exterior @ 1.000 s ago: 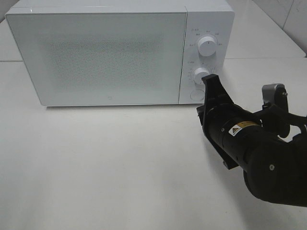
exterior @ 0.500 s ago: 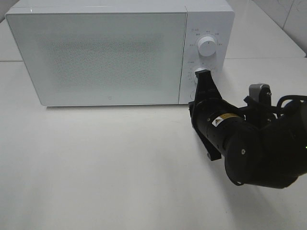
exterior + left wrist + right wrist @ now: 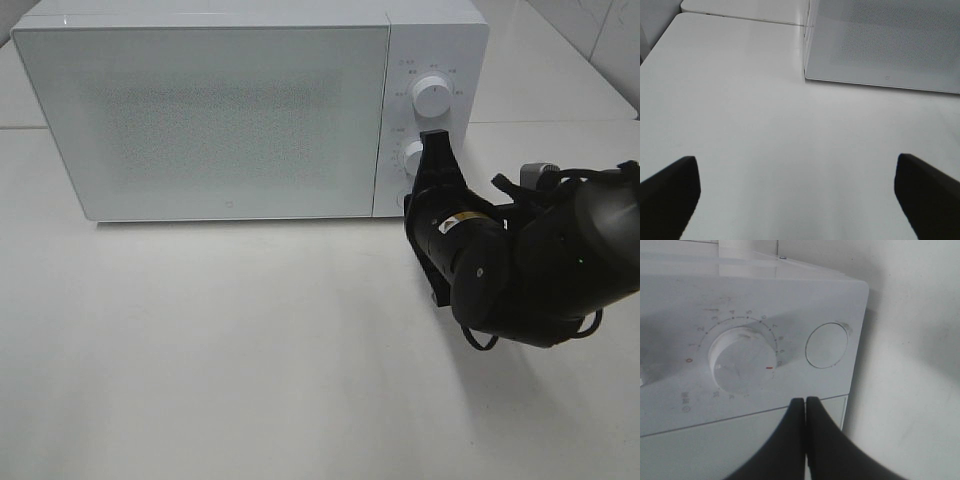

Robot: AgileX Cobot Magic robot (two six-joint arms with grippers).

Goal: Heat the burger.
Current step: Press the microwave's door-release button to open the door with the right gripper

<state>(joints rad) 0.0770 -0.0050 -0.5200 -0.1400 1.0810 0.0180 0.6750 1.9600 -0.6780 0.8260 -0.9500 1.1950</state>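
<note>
The burger is out of view. The white microwave [image 3: 230, 120] stands at the back of the table with its door closed; it also shows in the left wrist view [image 3: 890, 45]. My right gripper [image 3: 432, 142] is shut and empty, its tips right in front of the control panel, close to the lower knob [image 3: 412, 155]. In the right wrist view the shut tips [image 3: 805, 401] sit just below and between the lower knob [image 3: 742, 360] and the round button [image 3: 826, 346]. My left gripper [image 3: 795, 160] is open and empty above bare table, left of the microwave's front.
The upper knob [image 3: 432, 96] sits above the lower one on the panel. The white table [image 3: 220, 340] spreads in front of the microwave. The right arm's black body [image 3: 530, 265] fills the right middle. A table seam runs behind the microwave.
My right gripper has moved forward and up toward the control panel, still close to the lower knob. The arm has curled in behind it. The door stays closed.
</note>
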